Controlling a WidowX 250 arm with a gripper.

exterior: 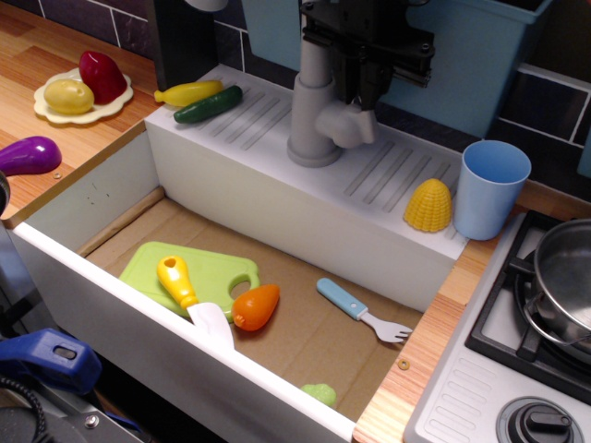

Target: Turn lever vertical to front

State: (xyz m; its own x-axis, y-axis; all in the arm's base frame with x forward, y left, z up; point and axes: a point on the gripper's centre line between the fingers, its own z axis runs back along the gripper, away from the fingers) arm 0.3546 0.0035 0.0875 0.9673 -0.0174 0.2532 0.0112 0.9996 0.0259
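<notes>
lever hidden behind claw [369, 69], pot [563, 277] cut off right

Tap column [311, 101] and blue bin [462, 55] crowd gripper [367, 69].

Tap column [311, 111]: matt grey plastic, smooth. Sink basin [231, 198]: white, satin; floor looks like brown cardboard. Tabletop [55, 148]: light wood grain. Cup [491, 187] at 3 o'clock: matt blue plastic. Corn [428, 205], aubergine [30, 154]: glossy plastic. Pot [563, 277]: shiny metal. Hand [369, 41]: black, matt.
</notes>
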